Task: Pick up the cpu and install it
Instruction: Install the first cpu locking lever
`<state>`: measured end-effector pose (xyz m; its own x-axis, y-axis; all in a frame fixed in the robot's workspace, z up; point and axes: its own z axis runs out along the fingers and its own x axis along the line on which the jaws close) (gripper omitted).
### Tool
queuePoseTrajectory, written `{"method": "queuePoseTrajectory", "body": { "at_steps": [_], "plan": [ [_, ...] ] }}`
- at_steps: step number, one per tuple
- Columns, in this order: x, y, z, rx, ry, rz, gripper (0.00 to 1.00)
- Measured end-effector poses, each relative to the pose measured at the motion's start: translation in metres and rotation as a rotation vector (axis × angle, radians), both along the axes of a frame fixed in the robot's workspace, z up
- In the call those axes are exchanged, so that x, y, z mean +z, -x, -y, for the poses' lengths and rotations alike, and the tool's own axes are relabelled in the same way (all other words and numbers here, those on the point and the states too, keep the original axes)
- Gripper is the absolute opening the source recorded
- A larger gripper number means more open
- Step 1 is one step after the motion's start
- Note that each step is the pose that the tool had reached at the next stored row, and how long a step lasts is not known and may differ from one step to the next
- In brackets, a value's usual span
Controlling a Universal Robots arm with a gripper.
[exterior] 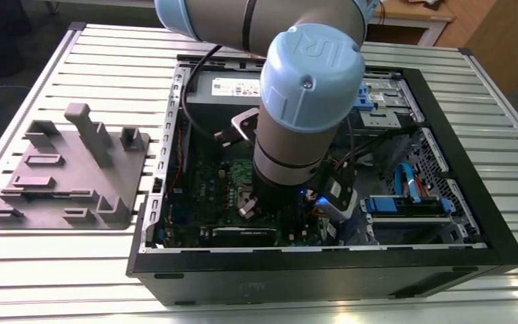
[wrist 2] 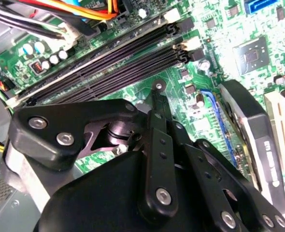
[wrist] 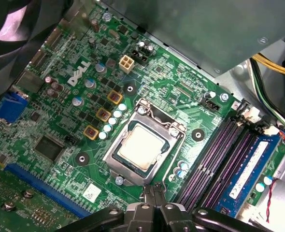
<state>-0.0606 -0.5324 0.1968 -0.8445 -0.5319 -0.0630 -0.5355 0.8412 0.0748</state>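
The cpu (wrist: 141, 146) has a pale, smooth metal top with a dull sheen. It sits inside a socket frame (wrist: 114, 164) of brighter bare metal. The motherboard (wrist: 65, 125) looks glossy, lacquered green. The gripper (wrist: 152, 192) is satin black with shiny steel screws. The fixture (exterior: 61, 169) is matt grey plastic, and the table (exterior: 61, 283) is ribbed, dull metal.

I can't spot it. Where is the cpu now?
In the first wrist view, the cpu sits inside the metal socket frame on the green board, beside the purple memory slots.
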Motion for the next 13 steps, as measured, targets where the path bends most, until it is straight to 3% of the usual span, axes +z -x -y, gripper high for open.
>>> {"method": "queuePoseTrajectory", "body": {
  "at_steps": [5,13],
  "plan": [
    [0.0002,-0.0001,-0.0004,-0.066,0.0016,-0.0001,0.10],
    [0.0001,-0.0004,-0.0063,-0.107,0.0024,0.0000,0.10]
  ]
}}
